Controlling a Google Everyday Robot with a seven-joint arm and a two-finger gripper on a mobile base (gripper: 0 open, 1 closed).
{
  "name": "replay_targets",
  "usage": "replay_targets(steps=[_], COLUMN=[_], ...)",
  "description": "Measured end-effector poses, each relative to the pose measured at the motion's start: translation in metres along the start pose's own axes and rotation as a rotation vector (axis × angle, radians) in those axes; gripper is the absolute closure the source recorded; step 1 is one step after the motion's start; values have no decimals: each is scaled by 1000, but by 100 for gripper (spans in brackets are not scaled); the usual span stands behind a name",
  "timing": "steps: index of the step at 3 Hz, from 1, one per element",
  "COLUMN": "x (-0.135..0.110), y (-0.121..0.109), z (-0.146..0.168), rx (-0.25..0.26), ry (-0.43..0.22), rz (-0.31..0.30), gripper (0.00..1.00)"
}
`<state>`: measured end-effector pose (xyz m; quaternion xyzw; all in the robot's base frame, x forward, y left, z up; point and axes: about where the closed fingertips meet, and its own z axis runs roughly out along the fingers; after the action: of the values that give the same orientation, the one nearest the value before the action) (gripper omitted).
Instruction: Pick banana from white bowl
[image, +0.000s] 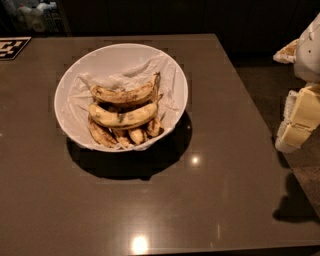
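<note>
Claw (299, 117) at right edge, beside table (225, 190), grip open | banana (122, 116) in white bowl (105, 57)

No words, brands or numbers can be read anywhere. The only sign is a black-and-white checker marker (12, 47), which lies flat at the far left corner of the table (225, 190) and is partly cut by the picture edge. The gripper (298, 120) hangs at the right, past the table's right edge in this view.
</note>
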<state>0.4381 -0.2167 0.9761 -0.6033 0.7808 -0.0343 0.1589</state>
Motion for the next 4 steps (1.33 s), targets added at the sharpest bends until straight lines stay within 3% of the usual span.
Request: replay_targets(steps=[1,2,3,4], x=[0,-12,-47,-85], y=[0,3,13,19], z=[0,2,8,22], rx=[0,7,5,-5], ry=[0,54,154,212], rz=[0,7,-63,-174], gripper=[0,0,0,0])
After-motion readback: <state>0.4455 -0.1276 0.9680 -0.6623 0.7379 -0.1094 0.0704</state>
